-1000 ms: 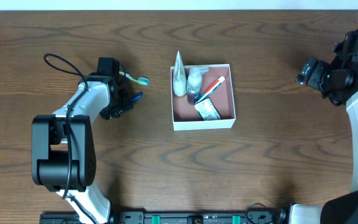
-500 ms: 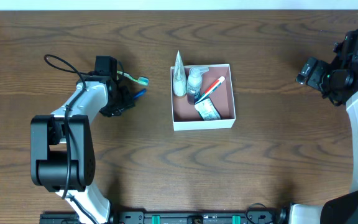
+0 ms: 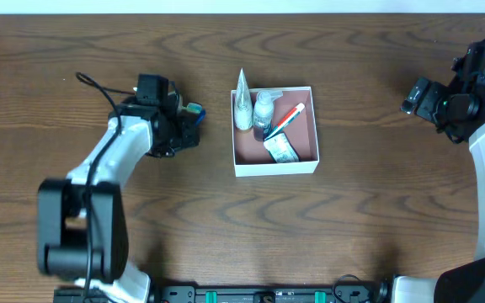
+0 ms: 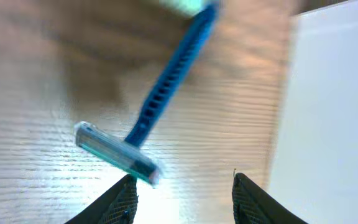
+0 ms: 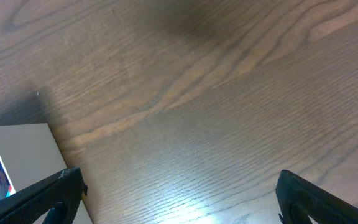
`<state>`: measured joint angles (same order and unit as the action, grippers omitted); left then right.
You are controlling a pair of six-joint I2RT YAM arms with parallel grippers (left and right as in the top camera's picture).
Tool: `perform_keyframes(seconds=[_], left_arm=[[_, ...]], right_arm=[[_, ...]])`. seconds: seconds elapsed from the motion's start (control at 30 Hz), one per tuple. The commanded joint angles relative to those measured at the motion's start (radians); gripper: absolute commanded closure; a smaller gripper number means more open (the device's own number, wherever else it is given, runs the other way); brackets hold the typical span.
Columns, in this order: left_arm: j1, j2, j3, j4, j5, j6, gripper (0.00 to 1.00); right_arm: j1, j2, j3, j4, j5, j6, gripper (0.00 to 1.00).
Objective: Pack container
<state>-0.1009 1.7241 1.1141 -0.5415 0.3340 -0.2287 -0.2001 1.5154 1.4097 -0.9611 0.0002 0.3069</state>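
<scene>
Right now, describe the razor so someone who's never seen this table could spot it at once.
Find the white-walled container in the middle of the wooden table. Beside its left wall, held in the left gripper, is the razor: a ribbed blue handle with a wide, pale blade head, which nothing nearby has.

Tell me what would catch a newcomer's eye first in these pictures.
The white box in the middle of the table stands out first, with small toiletries already inside. To its left, the left gripper is partly closed, with a blue razor held above the table between its fingers, close to the box wall. The right gripper is open, far off near the right edge.
</scene>
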Motion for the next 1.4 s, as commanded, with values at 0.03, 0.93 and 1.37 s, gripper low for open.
perform_keyframes(seconds=[0.03,0.93,1.37], left_arm=[[-0.002,-0.074,-0.001,-0.011,-0.058,0.083,0.50],[-0.031,0.127,-0.002,0.208,-0.106,0.359,0.26],[-0.077,0.148,-0.009,0.204,-0.125,0.498,0.26]], right_arm=[[-0.004,0.003,-0.001,0.000,0.011,0.003,0.01],[-0.004,0.003,-0.001,0.000,0.011,0.003,0.01],[-0.004,0.003,-0.001,0.000,0.011,0.003,0.01]])
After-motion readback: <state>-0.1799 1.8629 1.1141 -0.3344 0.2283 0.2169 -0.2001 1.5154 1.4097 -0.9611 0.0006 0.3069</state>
